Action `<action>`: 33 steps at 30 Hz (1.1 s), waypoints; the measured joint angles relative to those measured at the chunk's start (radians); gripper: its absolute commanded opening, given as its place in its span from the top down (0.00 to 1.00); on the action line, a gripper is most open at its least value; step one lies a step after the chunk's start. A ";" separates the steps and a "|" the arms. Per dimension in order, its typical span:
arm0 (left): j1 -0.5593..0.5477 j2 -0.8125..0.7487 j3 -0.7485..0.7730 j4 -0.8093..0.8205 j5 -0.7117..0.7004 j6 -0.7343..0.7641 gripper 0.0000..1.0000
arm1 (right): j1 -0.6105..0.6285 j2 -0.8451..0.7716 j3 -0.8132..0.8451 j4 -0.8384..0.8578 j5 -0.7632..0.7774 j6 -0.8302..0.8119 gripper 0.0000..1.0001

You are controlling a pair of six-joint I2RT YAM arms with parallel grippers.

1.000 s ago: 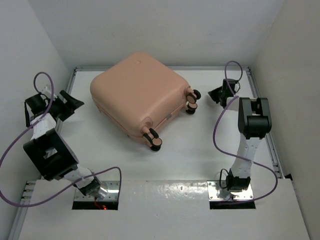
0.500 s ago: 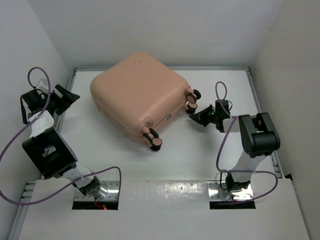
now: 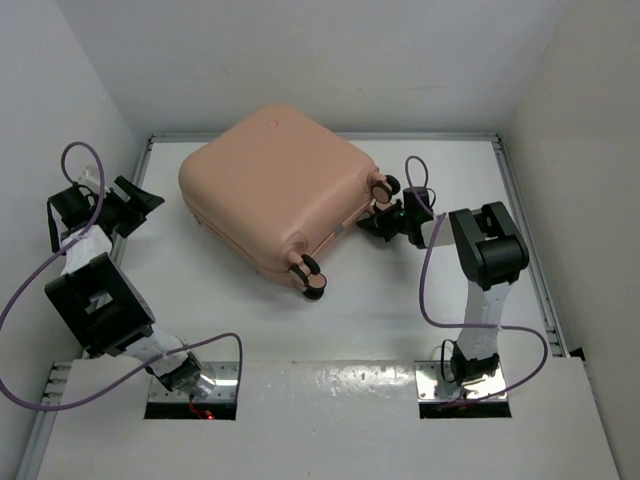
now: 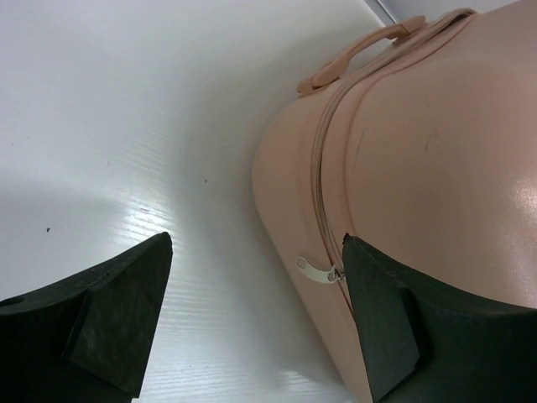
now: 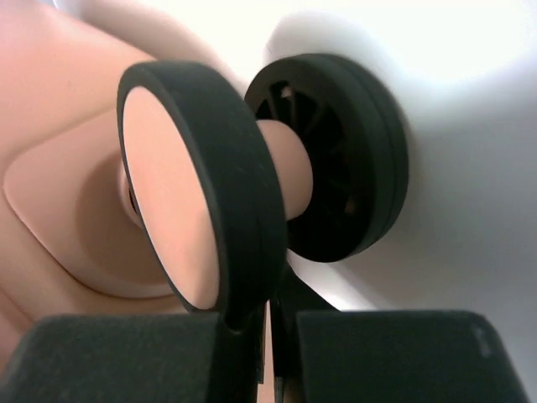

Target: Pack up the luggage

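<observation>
The luggage (image 3: pixel 275 190) is a closed peach-pink hard-shell suitcase lying flat at the back of the table. My left gripper (image 3: pixel 140 200) is open and empty by the left wall, facing the suitcase's left side. The left wrist view shows that side (image 4: pixel 419 151), its zip pull (image 4: pixel 317 269) near my right finger, and its handle (image 4: pixel 361 54). My right gripper (image 3: pixel 372 226) is shut and empty, its tips right at the suitcase's right-hand wheel pair (image 3: pixel 383 190). In the right wrist view the peach-and-black wheel (image 5: pixel 201 185) fills the frame just above my fingers (image 5: pixel 403 353).
A second wheel pair (image 3: pixel 306 275) sticks out at the suitcase's near corner. White walls close in the table at left, back and right. A raised rail (image 3: pixel 525 230) runs along the right edge. Purple cables loop from both arms.
My right arm has swung from the back right corner down and left to the suitcase's right wheel. The suitcase has shifted very slightly. My left gripper has barely moved.
</observation>
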 measured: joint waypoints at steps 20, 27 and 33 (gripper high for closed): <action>-0.060 0.120 0.120 -0.004 -0.137 0.025 0.14 | -0.175 0.486 0.779 -0.140 0.099 -0.051 1.00; -0.091 0.292 0.356 -0.018 -0.182 0.050 0.20 | -0.262 0.447 0.727 -0.087 0.092 -0.120 0.96; -0.131 0.526 0.640 -0.092 -0.182 0.129 0.22 | -0.274 0.234 0.441 -0.045 -0.039 -0.200 0.73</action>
